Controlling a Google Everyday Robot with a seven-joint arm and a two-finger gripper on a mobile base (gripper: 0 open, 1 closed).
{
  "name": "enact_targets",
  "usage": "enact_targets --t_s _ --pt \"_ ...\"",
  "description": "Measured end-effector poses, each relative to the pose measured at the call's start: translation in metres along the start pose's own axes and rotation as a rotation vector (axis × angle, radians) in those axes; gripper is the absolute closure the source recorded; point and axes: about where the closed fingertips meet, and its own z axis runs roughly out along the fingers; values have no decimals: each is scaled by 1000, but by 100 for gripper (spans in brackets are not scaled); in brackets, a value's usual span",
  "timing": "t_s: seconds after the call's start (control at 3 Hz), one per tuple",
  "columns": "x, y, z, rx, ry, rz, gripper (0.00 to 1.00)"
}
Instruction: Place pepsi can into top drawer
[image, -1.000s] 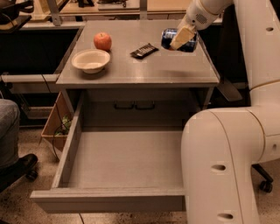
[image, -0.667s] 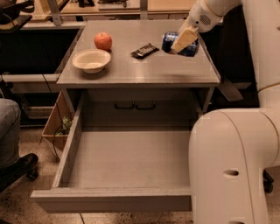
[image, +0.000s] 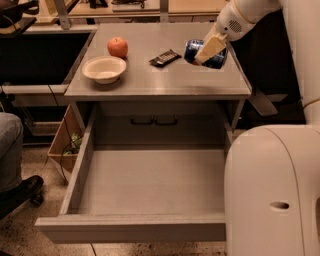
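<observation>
The blue pepsi can (image: 194, 50) lies sideways in my gripper (image: 208, 52), just above the right rear part of the grey tabletop (image: 160, 80). The gripper is shut on the can, a tan finger (image: 210, 48) across its front. The top drawer (image: 145, 180) is pulled fully open below the tabletop toward the camera, and its grey inside is bare. My white arm comes in from the upper right.
A red apple (image: 118, 47), a white bowl (image: 104, 68) and a dark snack bar wrapper (image: 164, 58) lie on the tabletop. A lower grey front with two dark handles (image: 154, 120) shows behind the drawer. My white base (image: 272, 190) fills the lower right. A person's leg (image: 10, 150) is at left.
The gripper with the can has stayed in about the same place. The drawer and the other objects have not moved.
</observation>
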Motion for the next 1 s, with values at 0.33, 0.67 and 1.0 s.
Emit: enact_targets --t_s 0.33,0.67,1.0 --pt "1 5 8 -20 9 -1 100" --pt "11 23 6 -52 34 -7 100" --pt "11 50 -16 -36 33 -32 100"
